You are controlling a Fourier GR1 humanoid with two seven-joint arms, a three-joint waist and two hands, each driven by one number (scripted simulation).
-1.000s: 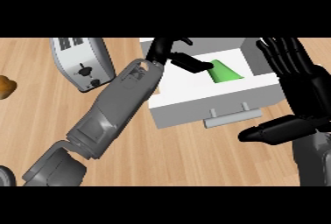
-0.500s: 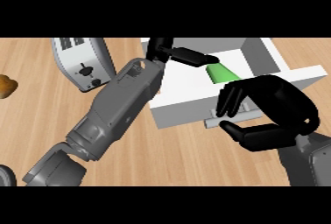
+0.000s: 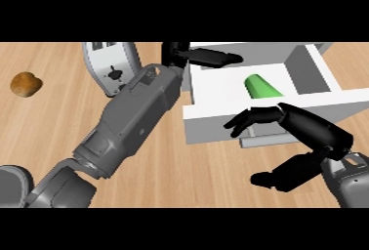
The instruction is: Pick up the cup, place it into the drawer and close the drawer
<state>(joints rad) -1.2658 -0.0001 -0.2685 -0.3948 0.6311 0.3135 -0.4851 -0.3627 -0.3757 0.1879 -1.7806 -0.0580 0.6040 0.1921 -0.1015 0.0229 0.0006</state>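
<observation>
The green cup (image 3: 262, 86) is lying inside the open drawer (image 3: 216, 117). The right robot hand (image 3: 306, 128) is hovering at the drawer front, fingers loosely curled, holding nothing; the left robot hand (image 3: 202, 55), open, is resting over the back rim and risks being pinched when pushing.

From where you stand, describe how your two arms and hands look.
Both forearms are smooth grey shells built from jointed segments: the left forearm crosses the view diagonally, and the right forearm shows only at the lower right corner. Each ends in a glossy black hand, the left hand and right hand, with rounded segmented fingers. No cables are visible.
</observation>
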